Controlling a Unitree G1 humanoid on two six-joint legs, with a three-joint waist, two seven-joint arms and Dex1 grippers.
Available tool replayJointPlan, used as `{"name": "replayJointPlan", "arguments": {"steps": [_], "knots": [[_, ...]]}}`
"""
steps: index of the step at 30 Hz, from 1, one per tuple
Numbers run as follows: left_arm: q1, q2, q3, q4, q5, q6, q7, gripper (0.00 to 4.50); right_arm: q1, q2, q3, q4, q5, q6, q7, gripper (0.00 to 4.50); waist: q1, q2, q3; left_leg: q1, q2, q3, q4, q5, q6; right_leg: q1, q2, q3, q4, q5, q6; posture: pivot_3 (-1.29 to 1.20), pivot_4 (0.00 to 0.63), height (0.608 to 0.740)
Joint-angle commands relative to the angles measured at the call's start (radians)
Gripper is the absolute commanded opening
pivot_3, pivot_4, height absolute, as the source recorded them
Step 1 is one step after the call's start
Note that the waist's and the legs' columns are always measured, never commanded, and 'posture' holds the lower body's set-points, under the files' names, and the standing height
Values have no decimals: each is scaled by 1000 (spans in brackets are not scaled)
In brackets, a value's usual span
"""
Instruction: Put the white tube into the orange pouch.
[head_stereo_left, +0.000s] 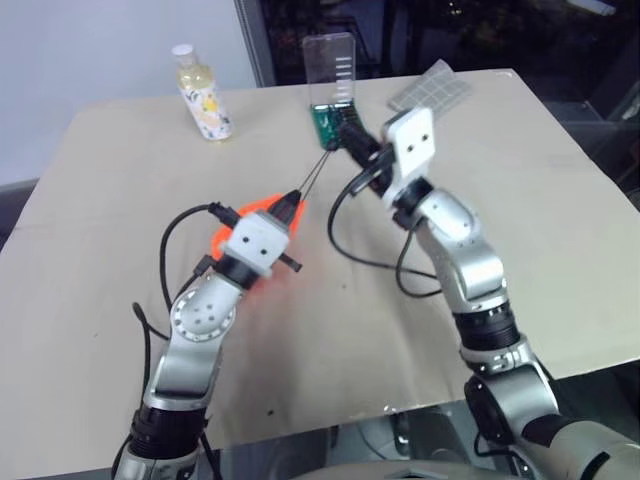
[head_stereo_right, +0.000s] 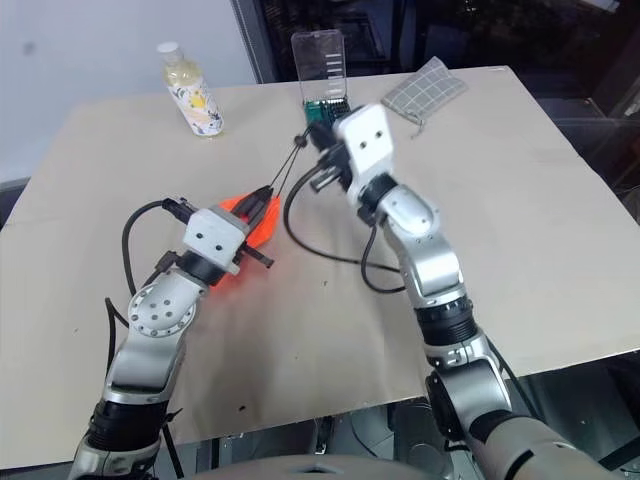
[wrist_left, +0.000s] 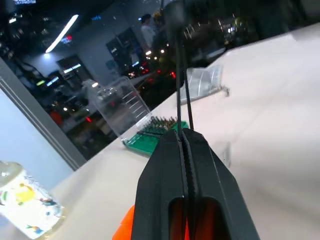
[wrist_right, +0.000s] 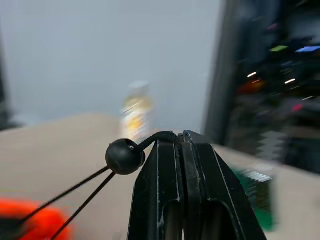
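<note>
Left gripper (head_stereo_left: 291, 212) clamps bright neon-orange soft fabric pouch (head_stereo_left: 262, 212) mouth | right gripper (head_stereo_right: 318, 135) clamps dark drawstring (head_stereo_right: 284, 177) taut between grippers | risk: cord slips free or cinches mouth shut, blocking tube.

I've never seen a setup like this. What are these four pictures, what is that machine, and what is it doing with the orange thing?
It is a humanoid robot with two metal arms, each ending in two black fingers. Two pictures come from cameras in its head, looking down over the arms at a beige table. The other two come from cameras on its wrists, looking along each pair of fingers.

The left gripper is shut on the orange pouch, a soft neon bag, at its mouth. The right gripper is shut on the pouch's dark drawstring, just past its black bead, so the cord runs taut between the two arms.

Also on the table: a yellowish bottle, an open plastic box with a clear lid and a green base holding small upright pieces, and a grey checked cloth pouch.
</note>
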Motion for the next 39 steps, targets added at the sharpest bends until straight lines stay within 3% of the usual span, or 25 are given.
{"name": "replayJointPlan", "arguments": {"steps": [1, 11, 19, 30, 39], "knots": [[3, -5, 27, -9, 19, 6, 29, 59, -66, -25, -85, -33, 30, -52, -40, 0, 0, 0, 0, -1, 0, 0, 0, 0, 0, -1, 0, 0, 0, 0, 0, 0, 150, 740], [17, -5, 38, 26, -15, -30, 15, 59, -78, -71, -82, -75, 45, -36, -15, 0, -14, 0, 0, 0, 1, 4, 0, 0, 0, -3, 0, 4, 3, 0, 0, 0, 150, 740], [-152, -18, -32, 32, -30, -63, -35, 3714, -70, -91, -29, -108, 67, -20, 55, 0, -16, 0, 0, 0, 2, 4, 0, 0, 0, -3, -1, 4, 4, 0, 0, 0, 150, 740], [-369, -30, -57, 89, -203, -8, -195, 3714, -7, -158, 75, -173, 55, -63, 204, 0, -25, -1, 0, 0, 1, 5, 0, 0, 0, -3, 0, 5, 3, 0, 0, 0, 150, 740], [-392, -34, -53, 98, -255, 14, -229, 3714, 0, -226, 118, -131, -54, -190, 234, 0, -25, -1, 0, 0, 1, 5, 1, 0, 0, -3, 0, 5, 3, 0, 0, 0, 150, 740]]}}
